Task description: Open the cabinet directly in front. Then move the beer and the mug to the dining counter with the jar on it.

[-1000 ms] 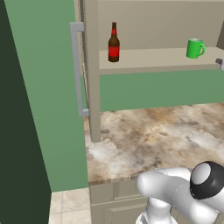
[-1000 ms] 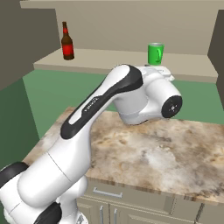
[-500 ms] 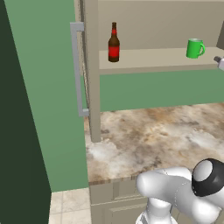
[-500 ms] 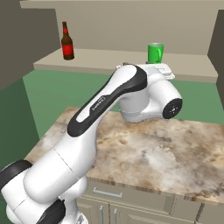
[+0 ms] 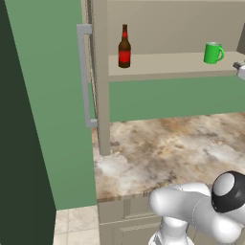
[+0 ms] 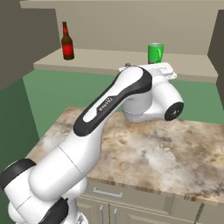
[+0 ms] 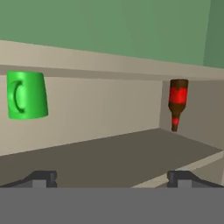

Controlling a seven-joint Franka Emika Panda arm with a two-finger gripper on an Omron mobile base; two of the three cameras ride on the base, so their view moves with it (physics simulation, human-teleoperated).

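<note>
The cabinet (image 5: pixel 98 95) stands open, its left door swung out edge-on with a grey bar handle (image 5: pixel 84 76). On its beige shelf (image 5: pixel 167 64) the beer (image 5: pixel 124 48) stands at the left and the green mug (image 5: pixel 212 52) at the right. From the right base view the beer (image 6: pixel 67 42) and mug (image 6: pixel 155 52) are upright, and my gripper (image 6: pixel 162 70) hovers at the shelf's front edge just below the mug. The rolled hand view shows the mug (image 7: pixel 27 95) and beer (image 7: pixel 177 103) upside down, beyond my open gripper (image 7: pixel 113 178), which holds nothing.
A short marble worktop (image 5: pixel 167 148) lies under the shelf, with beige drawer fronts (image 6: pixel 131 201) below it. A green wall backs the gap between them. A dark tall panel (image 5: pixel 19 143) closes off the left side.
The arm's elbow and forearm have shifted slightly. The hand stays at the shelf edge below the mug, and the bottle and mug have not moved.
</note>
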